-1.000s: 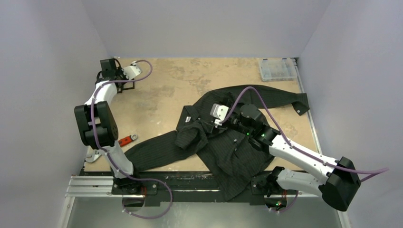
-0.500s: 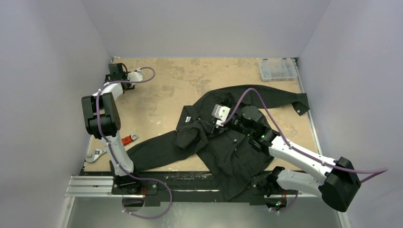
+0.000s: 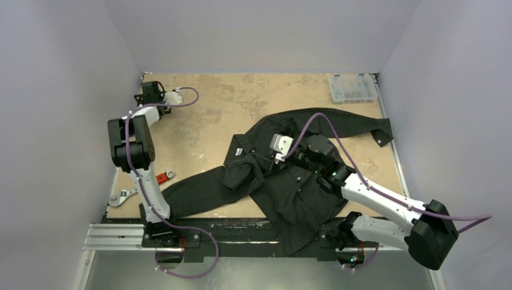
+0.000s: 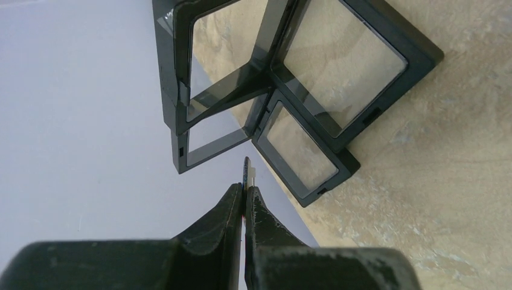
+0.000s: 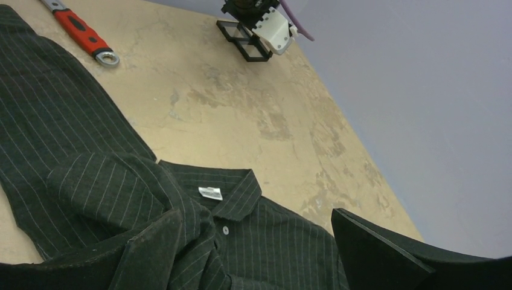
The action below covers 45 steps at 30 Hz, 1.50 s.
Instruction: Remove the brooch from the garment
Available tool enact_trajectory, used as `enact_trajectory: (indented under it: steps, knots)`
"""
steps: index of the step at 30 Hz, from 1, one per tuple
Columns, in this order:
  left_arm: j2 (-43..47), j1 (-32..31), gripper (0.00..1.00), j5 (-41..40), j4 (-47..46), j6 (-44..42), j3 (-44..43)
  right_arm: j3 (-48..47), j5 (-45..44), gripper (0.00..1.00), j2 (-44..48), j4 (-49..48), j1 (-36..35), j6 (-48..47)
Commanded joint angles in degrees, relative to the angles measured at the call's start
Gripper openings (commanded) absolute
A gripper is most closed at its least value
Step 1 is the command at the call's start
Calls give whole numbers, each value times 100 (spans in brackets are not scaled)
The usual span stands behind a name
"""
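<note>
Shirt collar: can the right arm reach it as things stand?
Probably yes. The right gripper hangs open just over the shirt, the collar lies uncovered right ahead of it, and nothing stands between them.

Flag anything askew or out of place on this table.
The black pinstriped shirt lies crumpled and twisted, its hem hanging over the near edge of the table. The black-framed clear display cases in the far left corner sit jumbled, one tilted up. A red-handled wrench lies beside the shirt.

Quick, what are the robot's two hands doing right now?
Left gripper: closed, pinching a thin little piece; what it is cannot be told.
Right gripper: open, holding nothing, above the shirt.
</note>
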State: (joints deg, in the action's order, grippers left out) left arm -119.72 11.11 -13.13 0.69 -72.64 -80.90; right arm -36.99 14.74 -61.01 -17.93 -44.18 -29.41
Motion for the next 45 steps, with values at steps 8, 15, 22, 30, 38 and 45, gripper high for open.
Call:
enact_trajectory:
  steps: [8, 15, 22, 30, 38, 45]
  knots:
    - [-221, -52, 0, -136, -503, -197, -275, 55, 143, 98, 125, -46, 32, 102]
    - [-398, -71, 0, -198, -486, -227, -401, 13, 221, 97, 98, 57, 35, 96]
    - [-447, -68, 0, -216, -383, -224, -419, 28, 255, 97, 86, 62, 50, 43]
    - [-534, -62, 0, -349, -498, -288, -380, 0, 307, 97, -12, 42, 50, 56]
    - [-629, -61, 0, -437, -553, -283, -443, -20, 354, 97, -41, 121, 59, -17]
    - [-587, -62, 16, -379, -485, -280, -415, -4, 371, 97, -33, 120, 72, -33]
